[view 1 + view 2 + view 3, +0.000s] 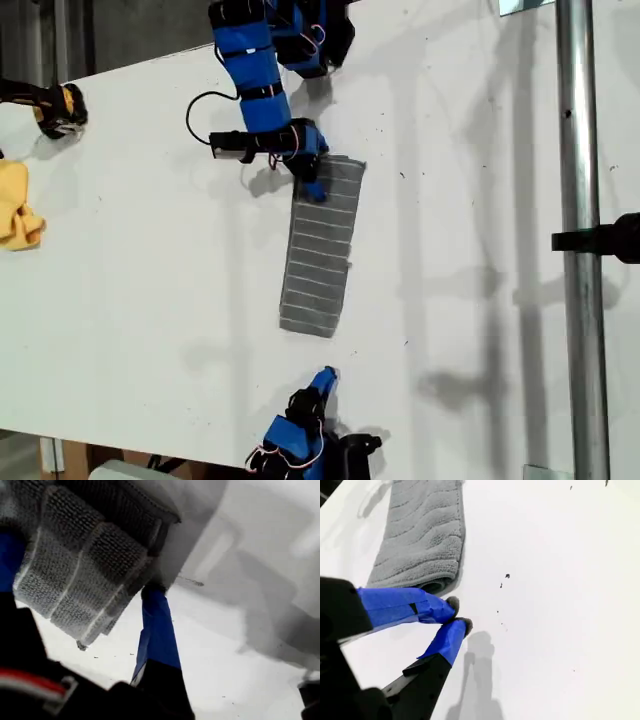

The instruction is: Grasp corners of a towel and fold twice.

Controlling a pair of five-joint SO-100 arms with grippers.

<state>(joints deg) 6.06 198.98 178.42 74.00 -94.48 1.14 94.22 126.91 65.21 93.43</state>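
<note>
Your towel (322, 250) lies folded into a long narrow strip near the middle of the white table (150, 260), its grey ribbed pile crossed by thin white stripes, one short end toward the top of the exterior view and the other toward the bottom. My first gripper (312, 183) is at the upper end: in the first wrist view one blue-taped finger (157, 630) reaches under the lifted, doubled edge of the cloth (85, 565), and the other finger sits on its far side, so the jaws are spread around that edge with the layers between them; whether they press it firmly, you cannot tell. My second gripper (454, 614) is apart from the towel's lower end (422, 535), which shows as a rounded fold; its two blue fingers meet at their dark tips and hold nothing, poised above bare table. You have one grey towel, two blue arms, and one small crumpled yellow cloth (18, 205) at the exterior view's left edge. A metal pole (580, 240) runs vertically down that view's right side.
</note>
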